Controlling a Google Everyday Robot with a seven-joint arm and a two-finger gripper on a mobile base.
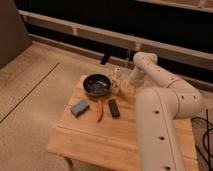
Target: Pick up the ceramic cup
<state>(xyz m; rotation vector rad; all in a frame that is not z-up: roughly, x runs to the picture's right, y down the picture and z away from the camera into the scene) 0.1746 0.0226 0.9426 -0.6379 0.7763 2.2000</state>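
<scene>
Here, the pincer (pixel 129 81) hangs over the ceramic cup (pixel 126 90).

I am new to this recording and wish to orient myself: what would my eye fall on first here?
The large cream-white robot arm fills the right side and bends over the light wooden table; its pincer is at the small cream-white ceramic cup near the far edge. Just left of the cup sits a round black bowl.

Dim warm light, jaws at cup (pixel 127 89)
</scene>
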